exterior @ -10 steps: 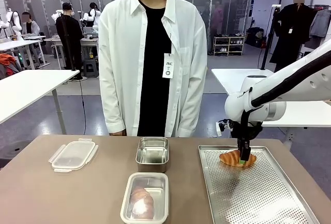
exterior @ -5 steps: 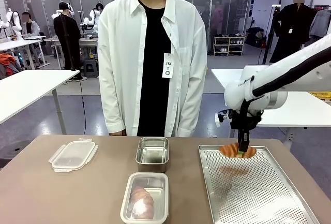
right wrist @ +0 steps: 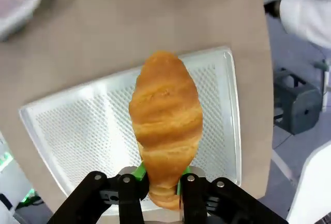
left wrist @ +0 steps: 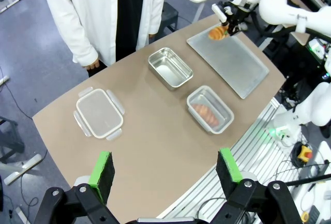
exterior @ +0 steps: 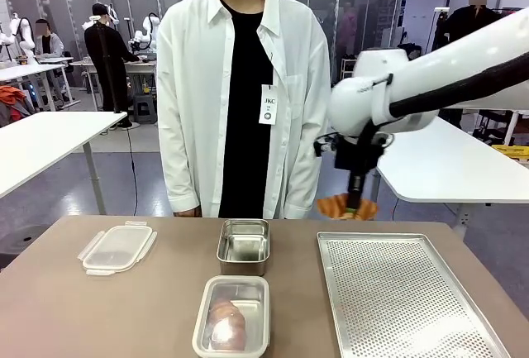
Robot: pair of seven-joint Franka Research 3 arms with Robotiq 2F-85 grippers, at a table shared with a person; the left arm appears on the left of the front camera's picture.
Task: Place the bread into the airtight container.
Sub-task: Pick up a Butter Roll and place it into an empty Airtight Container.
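My right gripper (exterior: 356, 202) pinches the bread (right wrist: 165, 125) around its middle. The green pads press on it, and an end of the bread sticks out on each side of my fingertips. It hangs in the air, well above the table (exterior: 165, 308). The tray (exterior: 405, 300) lies below my fingers and mostly to their right. The container (exterior: 244, 245) is empty, lower than the fingers and to their left. The second container (exterior: 232, 317), with what looks like bread inside, is nearer to me, and the lid (exterior: 116, 248) is far to the left. My left gripper (left wrist: 164, 168) is high over the table with its fingers spread wide, holding nothing.

I judge the step now is the carrying. I should move slowly, because the bread may swing or tear. I should bring my fingers over the middle of the container and turn the bread along its long side. Then I go down low, and only then let go.
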